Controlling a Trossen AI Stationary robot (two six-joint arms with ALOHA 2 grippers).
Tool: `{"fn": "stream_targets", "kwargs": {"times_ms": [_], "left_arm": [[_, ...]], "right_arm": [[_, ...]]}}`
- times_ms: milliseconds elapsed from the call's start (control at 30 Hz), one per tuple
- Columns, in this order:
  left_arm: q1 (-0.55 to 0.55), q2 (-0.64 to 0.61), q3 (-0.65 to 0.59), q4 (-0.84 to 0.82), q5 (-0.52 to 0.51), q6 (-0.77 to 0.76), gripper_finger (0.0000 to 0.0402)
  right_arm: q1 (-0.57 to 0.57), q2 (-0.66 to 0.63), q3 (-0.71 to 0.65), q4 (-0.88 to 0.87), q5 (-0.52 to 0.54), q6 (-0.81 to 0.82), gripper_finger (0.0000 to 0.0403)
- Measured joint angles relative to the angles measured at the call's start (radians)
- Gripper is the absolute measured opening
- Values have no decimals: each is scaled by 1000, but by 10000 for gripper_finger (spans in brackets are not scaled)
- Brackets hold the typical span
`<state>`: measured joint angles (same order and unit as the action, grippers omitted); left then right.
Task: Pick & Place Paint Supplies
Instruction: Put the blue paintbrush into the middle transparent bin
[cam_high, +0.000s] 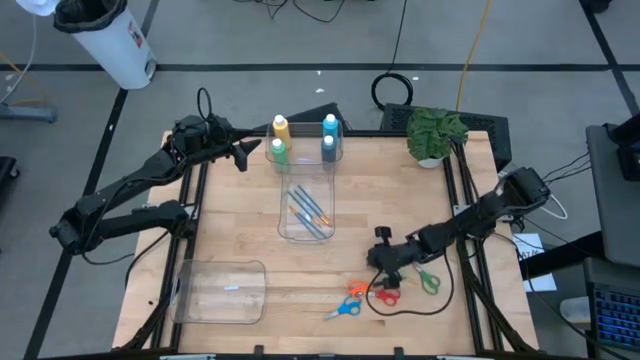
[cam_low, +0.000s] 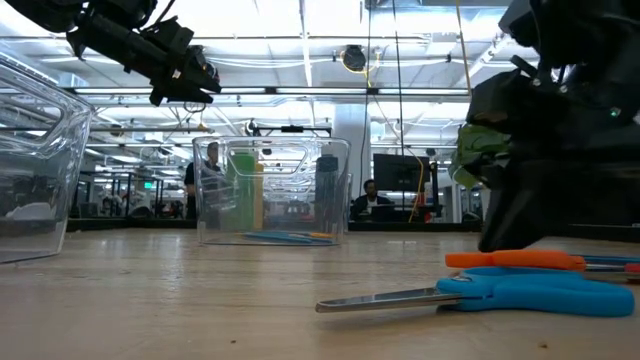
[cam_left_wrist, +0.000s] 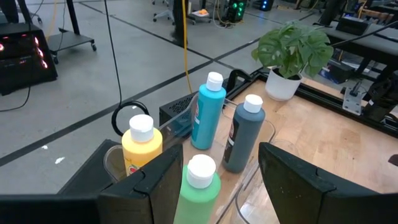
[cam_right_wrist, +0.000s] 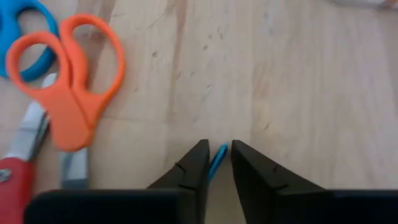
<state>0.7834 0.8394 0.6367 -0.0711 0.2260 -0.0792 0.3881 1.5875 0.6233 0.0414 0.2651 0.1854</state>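
Note:
Yellow (cam_high: 280, 127), green (cam_high: 278, 150), light blue (cam_high: 329, 125) and grey-blue (cam_high: 328, 147) paint bottles stand upright in a clear bin (cam_high: 290, 228). Several brushes (cam_high: 310, 212) lie on the floor of a second, nearer bin. My left gripper (cam_high: 243, 153) hovers open just left of the bottles, and the green bottle (cam_left_wrist: 200, 186) shows between its fingers, farther off. My right gripper (cam_high: 383, 266) is down at the table near the front right, beside the scissors. It is closing on a thin blue brush (cam_right_wrist: 217, 159). My right gripper has a thin blue brush (cam_right_wrist: 218, 155) between its two fingertips. The fingers slant down onto it from the table's right. Only a short blue piece shows between the fingers; the gripper hides the remainder. The piece lies low against the wooden tabletop.
Orange scissors (cam_right_wrist: 68, 81), blue scissors (cam_high: 343, 310), red scissors (cam_high: 385, 296) and green scissors (cam_high: 428, 280) lie around my right gripper, with a black cable (cam_high: 415, 308) looping beside them. An empty clear bin stands front left. A potted plant (cam_high: 435, 132) stands far right.

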Motion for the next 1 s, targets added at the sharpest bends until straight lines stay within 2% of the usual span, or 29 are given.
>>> {"fn": "stream_targets", "kwargs": {"times_ms": [233,567,733,867,1000], "left_arm": [[0,0,0,0,0,0,214],[0,0,0,0,0,0,214],[0,0,0,0,0,0,214],[0,0,0,0,0,0,214],[0,0,0,0,0,0,214]], "right_arm": [[-62,4,-3,99,14,-89,4],[-85,4,6,185,2,-138,5],[-84,-5,7,219,-4,-146,30],[-81,-37,7,219,-9,-137,69],[-80,-78,8,208,-58,-133,115]]}}
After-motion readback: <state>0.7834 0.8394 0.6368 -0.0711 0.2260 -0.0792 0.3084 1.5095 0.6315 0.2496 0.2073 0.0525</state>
